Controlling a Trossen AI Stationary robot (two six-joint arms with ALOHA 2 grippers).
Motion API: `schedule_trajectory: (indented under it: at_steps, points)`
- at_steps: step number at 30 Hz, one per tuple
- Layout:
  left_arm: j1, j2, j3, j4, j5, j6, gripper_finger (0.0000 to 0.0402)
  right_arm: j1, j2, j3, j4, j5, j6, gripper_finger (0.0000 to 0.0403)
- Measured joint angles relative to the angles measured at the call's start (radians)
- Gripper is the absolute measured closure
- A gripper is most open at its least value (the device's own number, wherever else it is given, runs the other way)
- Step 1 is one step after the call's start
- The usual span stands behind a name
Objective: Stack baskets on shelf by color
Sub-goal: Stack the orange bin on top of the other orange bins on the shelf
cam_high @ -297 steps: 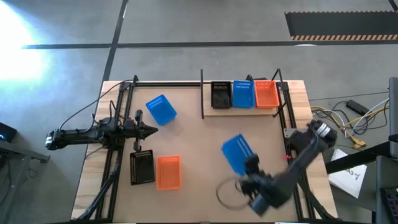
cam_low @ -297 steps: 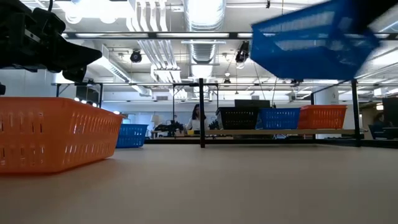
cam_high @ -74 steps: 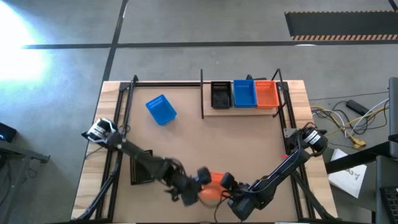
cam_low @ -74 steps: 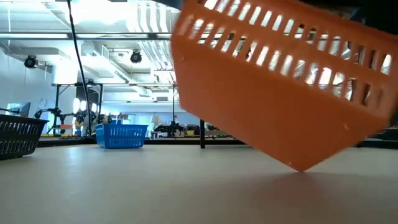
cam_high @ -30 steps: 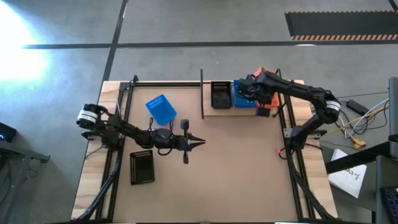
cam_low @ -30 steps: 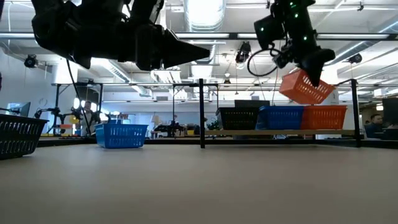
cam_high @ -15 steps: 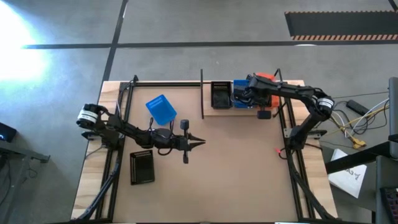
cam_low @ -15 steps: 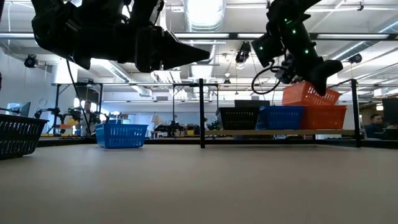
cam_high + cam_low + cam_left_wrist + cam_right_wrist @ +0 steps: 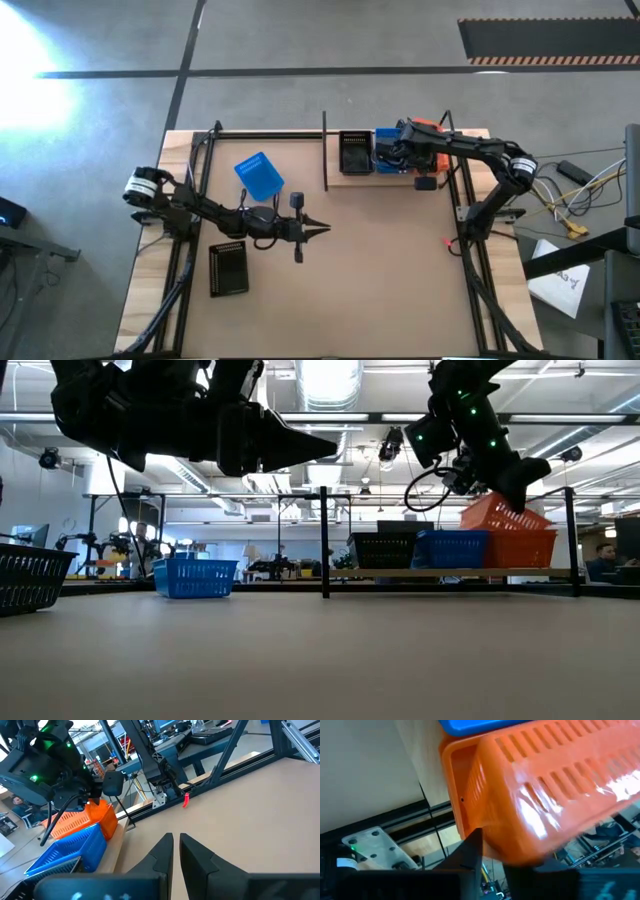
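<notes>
Right gripper [image 9: 515, 500] is closed on the rim of an orange basket [image 9: 503, 516], holding it tilted and partly nested in a second orange basket [image 9: 520, 546] at the shelf's [image 9: 395, 177] right end, near the tabletop's far right corner. Both are rectangular perforated plastic with slotted walls. A blue basket [image 9: 388, 158] and a black basket [image 9: 355, 153] stand beside them on the pale plank. Left gripper [image 9: 318, 227], fingers nearly together and holding nothing, hovers over bare tabletop centre. Another blue basket [image 9: 259, 176] lies askew toward the far left; another black basket [image 9: 228, 268] sits near the left edge. Black rods frame the board's edges.
</notes>
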Motion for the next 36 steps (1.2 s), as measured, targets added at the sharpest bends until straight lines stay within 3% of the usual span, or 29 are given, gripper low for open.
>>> schedule_trajectory:
  at_steps: [5,11,21,25,30,36]
  points:
    - [0.000,0.000,0.000,0.000,0.000,0.000,0.0387,0.000,0.000,0.000,0.000,0.000,0.020,0.0312]
    - [0.000,0.000,0.000,0.000,0.000,0.000,0.0387,0.000,-0.019,0.001,0.000,-0.008,0.016,0.0307]
    - [0.000,0.000,0.000,-0.002,0.000,0.000,0.0387,0.000,-0.090,0.001,0.011,-0.131,-0.051,0.0354]
    - [0.000,0.000,0.000,-0.002,0.000,0.000,0.0387,0.000,-0.112,0.001,0.018,-0.132,-0.051,0.0388]
    - [0.000,0.000,0.000,-0.003,0.000,0.000,0.0387,0.000,-0.138,0.001,0.021,-0.128,-0.023,0.0393]
    - [0.000,0.000,0.000,-0.003,0.000,0.000,0.0387,0.000,-0.159,0.001,-0.001,-0.034,0.041,0.0394]
